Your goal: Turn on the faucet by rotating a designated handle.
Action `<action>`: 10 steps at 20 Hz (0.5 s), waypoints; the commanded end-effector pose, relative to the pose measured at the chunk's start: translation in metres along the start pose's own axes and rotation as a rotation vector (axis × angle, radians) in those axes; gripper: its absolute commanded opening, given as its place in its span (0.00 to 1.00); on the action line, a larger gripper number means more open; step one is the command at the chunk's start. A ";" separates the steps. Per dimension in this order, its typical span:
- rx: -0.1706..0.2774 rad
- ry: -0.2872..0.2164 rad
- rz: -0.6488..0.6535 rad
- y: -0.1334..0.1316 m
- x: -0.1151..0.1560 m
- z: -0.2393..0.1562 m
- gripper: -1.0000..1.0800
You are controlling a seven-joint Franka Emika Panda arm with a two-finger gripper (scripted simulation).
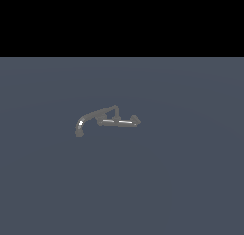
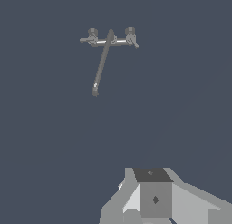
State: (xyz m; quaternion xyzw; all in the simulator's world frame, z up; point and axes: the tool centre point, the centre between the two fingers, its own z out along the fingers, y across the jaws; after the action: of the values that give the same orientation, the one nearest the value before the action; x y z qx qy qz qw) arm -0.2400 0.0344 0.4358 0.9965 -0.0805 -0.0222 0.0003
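The faucet [image 1: 107, 119] is a small dull-grey tap standing on the flat grey-blue floor near the middle of the exterior view. Its shiny crossbar [image 1: 116, 121] runs sideways, and the arched spout [image 1: 93, 116] reaches toward the exterior view's left and curves down. In the wrist view the faucet [image 2: 111, 41] is seen from above, with the long spout [image 2: 102, 64] and two end knobs [image 2: 93, 33] [image 2: 130, 32]. My gripper [image 2: 154, 191] shows only partly at the frame's edge, far from the faucet and touching nothing. Whether its jaws are open or shut is hidden. The arm is out of the exterior view.
A plain grey-blue floor [image 1: 181, 181] surrounds the faucet. A black band fills the area above it in the exterior view.
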 end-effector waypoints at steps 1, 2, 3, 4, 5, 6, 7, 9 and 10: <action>0.002 0.001 0.047 -0.011 0.005 0.013 0.00; 0.002 0.001 0.067 -0.016 0.008 0.018 0.00; 0.003 0.001 0.087 -0.021 0.011 0.023 0.00; 0.004 0.002 0.108 -0.025 0.014 0.029 0.00; 0.004 0.002 0.128 -0.030 0.016 0.034 0.00; 0.005 0.002 0.149 -0.035 0.020 0.040 0.00; 0.006 0.003 0.169 -0.040 0.023 0.045 0.00; 0.007 0.004 0.210 -0.049 0.029 0.056 0.00; 0.008 0.004 0.230 -0.053 0.033 0.062 0.00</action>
State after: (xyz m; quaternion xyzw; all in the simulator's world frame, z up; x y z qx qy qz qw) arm -0.2074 0.0756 0.3812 0.9837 -0.1787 -0.0202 -0.0006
